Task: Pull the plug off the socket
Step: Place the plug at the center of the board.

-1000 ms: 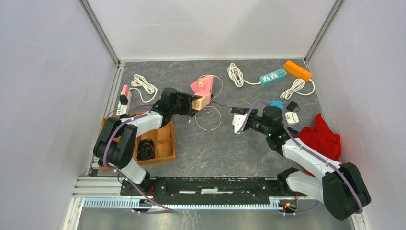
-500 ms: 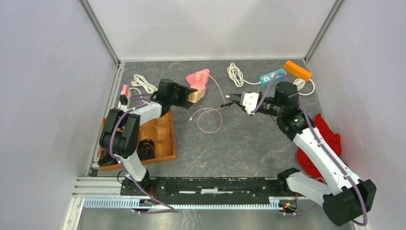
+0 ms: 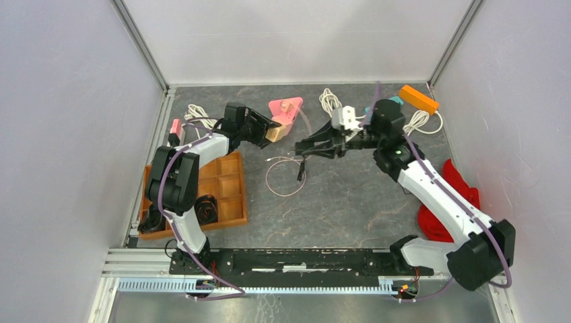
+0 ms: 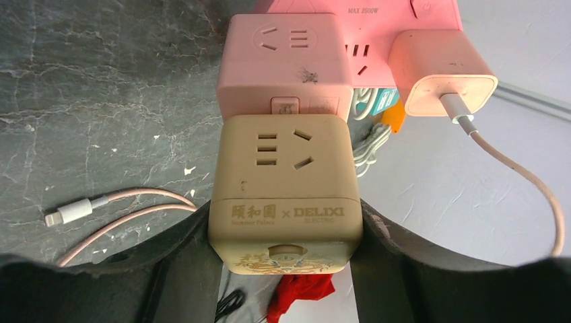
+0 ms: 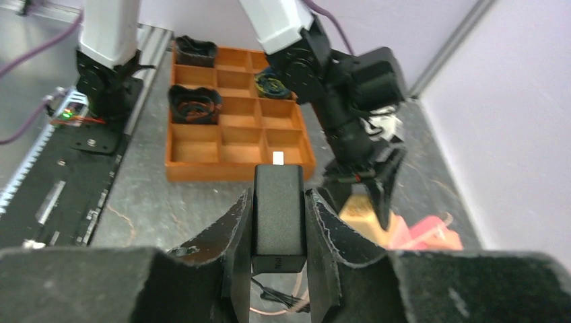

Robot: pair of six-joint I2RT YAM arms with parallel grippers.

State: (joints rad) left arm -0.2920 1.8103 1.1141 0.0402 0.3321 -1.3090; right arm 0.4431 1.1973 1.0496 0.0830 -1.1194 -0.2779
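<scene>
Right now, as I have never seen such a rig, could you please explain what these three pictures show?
You are looking at two robot arms, the left arm and the right arm, bolted to the near edge of a table. Each ends in a two-finger pincer. One picture looks down from above. The other two come from small cameras on the wrists, so each shows its own fingers. On the table lie an orange tray, a red cloth, an orange power strip and a loose pink cable. The left pincer is closed on a beige socket cube, which sits against a pink cube. The right pincer is closed on a black plug, held clear of the sockets.
</scene>
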